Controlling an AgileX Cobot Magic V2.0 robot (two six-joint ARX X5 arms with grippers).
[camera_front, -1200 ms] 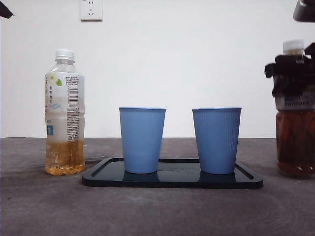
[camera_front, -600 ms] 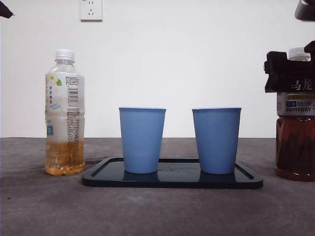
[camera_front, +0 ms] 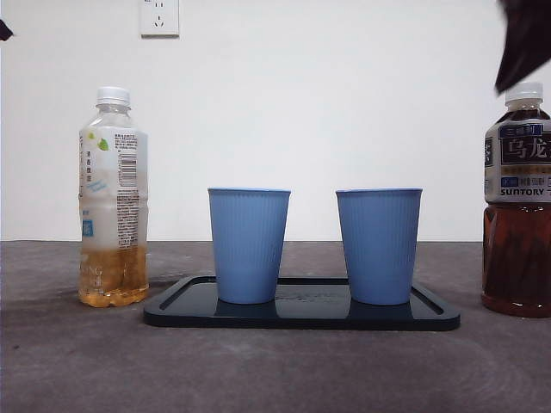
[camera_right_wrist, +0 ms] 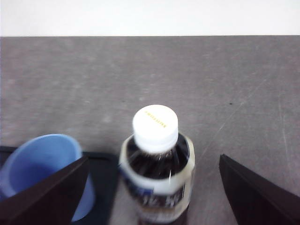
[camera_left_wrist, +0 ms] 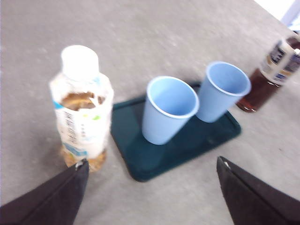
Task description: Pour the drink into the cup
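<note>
Two blue cups (camera_front: pixel 249 245) (camera_front: pixel 379 245) stand upright and empty on a dark tray (camera_front: pixel 301 315). A capped bottle of dark tea (camera_front: pixel 516 206) stands on the table at the far right, free of any grip. My right gripper (camera_right_wrist: pixel 153 158) hangs open above it, jaws either side of the white cap (camera_right_wrist: pixel 155 123); it shows as a dark shape (camera_front: pixel 525 39) in the front view. A capped pale bottle (camera_front: pixel 113 198) with a little amber drink stands left of the tray. My left gripper (camera_left_wrist: pixel 152 161) is open, high over that bottle (camera_left_wrist: pixel 82 112) and the cups (camera_left_wrist: pixel 168 110).
A white wall with a socket (camera_front: pixel 159 17) closes off the back of the grey table. The left arm shows only as a black tip (camera_front: pixel 4 30) in the front view. The tray (camera_left_wrist: pixel 187 145) lies between the two bottles.
My right gripper has let go of the dark tea bottle and risen above its cap. The bottle now stands by itself on the table. The left arm has moved only slightly.
</note>
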